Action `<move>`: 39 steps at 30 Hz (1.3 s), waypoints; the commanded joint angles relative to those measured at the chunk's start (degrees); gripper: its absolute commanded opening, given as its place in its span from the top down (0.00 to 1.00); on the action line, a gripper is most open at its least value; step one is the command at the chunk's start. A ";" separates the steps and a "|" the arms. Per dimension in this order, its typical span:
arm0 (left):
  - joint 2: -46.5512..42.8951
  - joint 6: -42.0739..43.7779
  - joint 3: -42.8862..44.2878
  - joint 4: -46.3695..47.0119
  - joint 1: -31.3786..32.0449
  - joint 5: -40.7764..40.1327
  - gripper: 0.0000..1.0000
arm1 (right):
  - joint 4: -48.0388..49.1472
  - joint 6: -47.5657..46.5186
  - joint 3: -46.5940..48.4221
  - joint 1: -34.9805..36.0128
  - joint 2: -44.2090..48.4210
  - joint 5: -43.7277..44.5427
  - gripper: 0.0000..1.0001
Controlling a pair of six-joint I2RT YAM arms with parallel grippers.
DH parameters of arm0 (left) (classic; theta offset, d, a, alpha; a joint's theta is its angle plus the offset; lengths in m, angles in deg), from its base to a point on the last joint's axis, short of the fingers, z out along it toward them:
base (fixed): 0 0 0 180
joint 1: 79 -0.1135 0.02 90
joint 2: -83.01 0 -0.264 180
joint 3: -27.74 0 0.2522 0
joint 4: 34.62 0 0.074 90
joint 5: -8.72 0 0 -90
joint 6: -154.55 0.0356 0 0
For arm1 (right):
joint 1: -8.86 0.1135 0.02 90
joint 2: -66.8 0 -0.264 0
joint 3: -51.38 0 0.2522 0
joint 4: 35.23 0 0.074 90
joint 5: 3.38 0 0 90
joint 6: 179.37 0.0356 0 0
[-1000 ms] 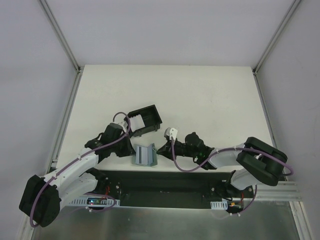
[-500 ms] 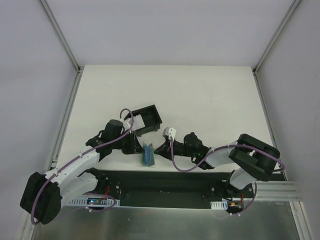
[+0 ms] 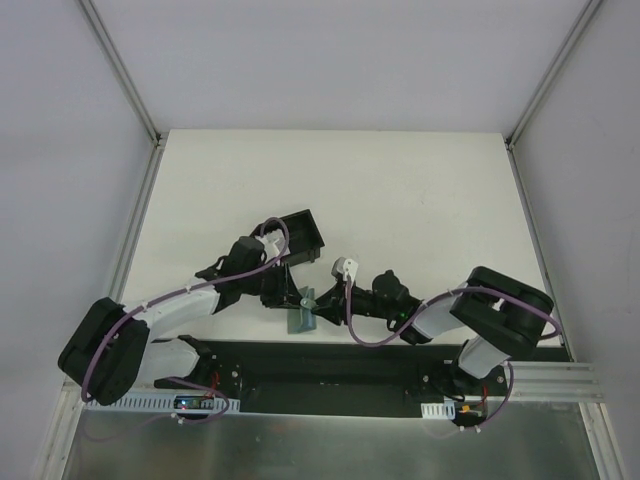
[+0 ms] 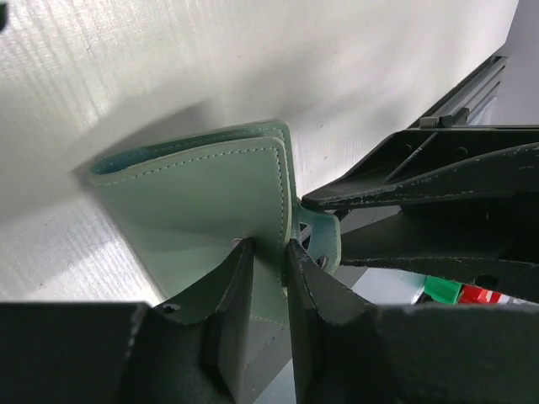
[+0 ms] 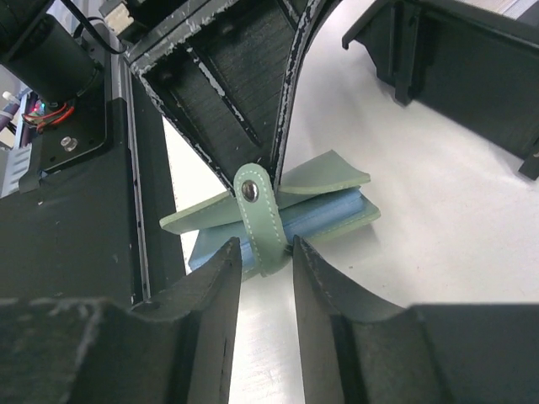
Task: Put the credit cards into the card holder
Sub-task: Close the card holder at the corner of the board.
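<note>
- The green case [image 3: 299,318] stands on its edge on the white table [image 3: 400,190], near the front, between the two grippers.
- The left gripper [image 4: 268,252] comes at the case from the left side. Its two fingers [image 4: 227,295] are almost together, with only a thin gap. One flap of the case [image 4: 194,210] is pinched in that gap.
- The right gripper [image 5: 265,261] comes at the case from the right side. Its fingers [image 5: 210,303] are also nearly closed. They squeeze the little snap strap [image 5: 259,223] that hangs from the case.
- The strap has a small shiny snap dot [image 5: 249,191] near its top end.
- The two flaps of the case [image 5: 320,172] are folded nearly together.
- A light blue layer [image 5: 316,220] lies between the flaps. It is not clear if this is a credit card or just the inside of the case.
- No card shows plainly in any view.
- The card holder [image 3: 316,232] is the green case. The black box with the open top sits flat on the table, just behind the left gripper [image 3: 290,298] and a little way from the case.
- From the right wrist, the black box [image 5: 472,59] shows at the top right, apart from the case.
- In the top view, the right gripper [image 3: 318,303] touches the right side of the case.
</note>
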 commanded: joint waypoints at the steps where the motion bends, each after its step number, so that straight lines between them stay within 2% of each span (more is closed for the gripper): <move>1: 2.67 -0.68 -0.05 1.52 0.47 -2.21 0.78 | -3.45 1.70 0.57 0.14 4.79 0.82 0.66; 7: 7.42 -0.32 1.17 2.14 1.34 -2.47 0.75 | -13.64 1.26 -0.84 -0.04 14.97 6.61 0.60; 10: 7.07 -0.24 1.70 2.23 2.14 -2.83 0.69 | -23.03 0.73 0.56 -0.04 20.25 10.12 0.59; 14: 5.49 -0.15 1.88 1.79 2.23 -2.65 0.66 | -40.96 4.24 6.09 -0.13 24.30 18.38 0.59; 20: -0.21 2.31 1.88 -1.98 2.23 -4.49 0.64 | -52.93 15.22 12.16 -0.30 24.22 25.42 0.60; 26: -8.04 5.47 2.67 -7.35 2.23 -8.80 0.60 | -53.56 25.15 13.13 -0.21 21.24 25.52 0.65; 30: -9.98 6.62 1.62 -9.37 2.23 -11.43 0.58 | -52.68 29.11 13.66 0.05 19.22 24.47 0.67; 39: -10.51 8.46 -1.90 -10.34 2.23 -12.58 0.61 | -57.78 30.96 19.02 1.02 15.17 19.10 0.68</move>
